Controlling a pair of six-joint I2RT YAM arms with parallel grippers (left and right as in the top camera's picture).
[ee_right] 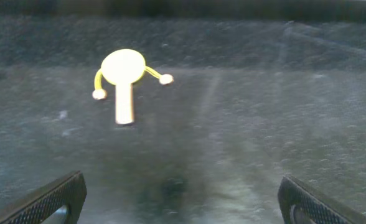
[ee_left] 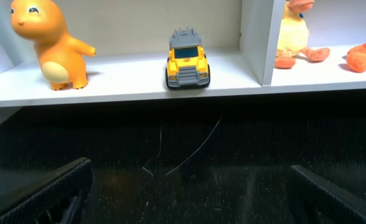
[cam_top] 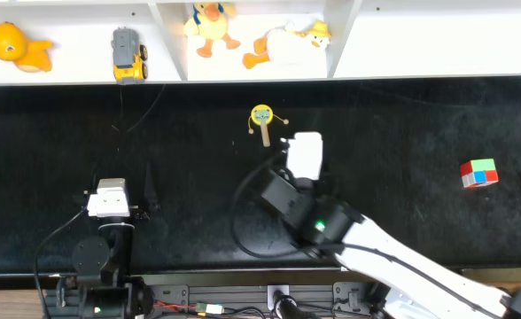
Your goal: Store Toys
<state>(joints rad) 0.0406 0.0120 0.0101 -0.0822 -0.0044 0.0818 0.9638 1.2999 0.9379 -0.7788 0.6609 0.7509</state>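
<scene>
Black matting covers the bench (cam_top: 402, 115). On it, just in front of the white shelf (cam_top: 420, 35), lies a yellow pellet-drum rattle (cam_top: 261, 122), its handle pointing away from the shelf. The right claw (cam_top: 301, 143) sits on the side of the rattle away from the shelf and faces it. Its fingers are spread wide and hold nothing, probably so they can straddle the slim handle on the way down.

A multicoloured puzzle cube (cam_top: 478, 173) rests farther out from the shelf, opposite its right end, so two toys are not yet stored. In the shelf's left compartment stand an orange dinosaur figure (cam_top: 17, 46) and a yellow toy truck (cam_top: 128, 53). The middle compartment holds a plush duck (cam_top: 211, 27) sitting up and a second plush duck (cam_top: 283, 44) on its side.

The left claw (cam_top: 112, 190) hangs well back from the shelf and looks into that left compartment. It is also wide and holds nothing, and it seems parked clear of the other arm's working space.
</scene>
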